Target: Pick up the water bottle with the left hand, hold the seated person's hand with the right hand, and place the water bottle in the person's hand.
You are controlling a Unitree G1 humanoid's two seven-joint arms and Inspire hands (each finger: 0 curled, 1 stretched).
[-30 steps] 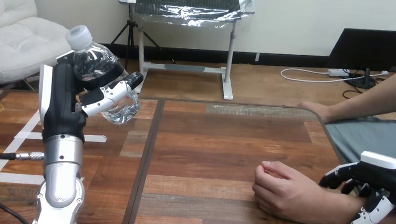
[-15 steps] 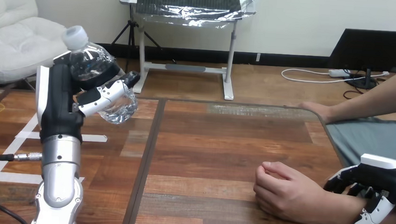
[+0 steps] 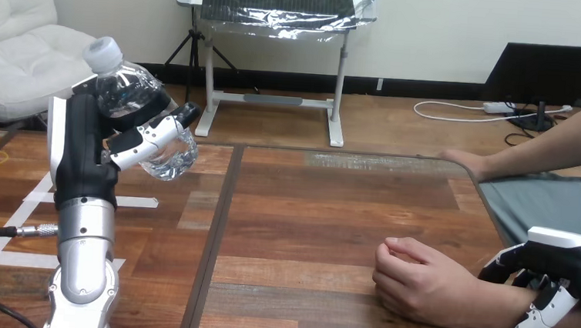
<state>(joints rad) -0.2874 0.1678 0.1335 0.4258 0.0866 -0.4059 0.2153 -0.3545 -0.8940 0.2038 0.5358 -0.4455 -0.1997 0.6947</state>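
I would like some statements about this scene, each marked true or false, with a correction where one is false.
1. The left hand holds the water bottle up above the table. True.
2. The bottle has no cap. False: a pale cap is on it.
3. The person's nearer hand lies open, palm up. False: it rests on the table with its fingers curled in.
4. The fingers of the right hand curl over the person's wrist. True.

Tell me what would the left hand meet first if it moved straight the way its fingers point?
Probably nothing: the left hand, holding the water bottle, points rightwards above the table; the person's nearer hand lies lower, though depth is unclear.
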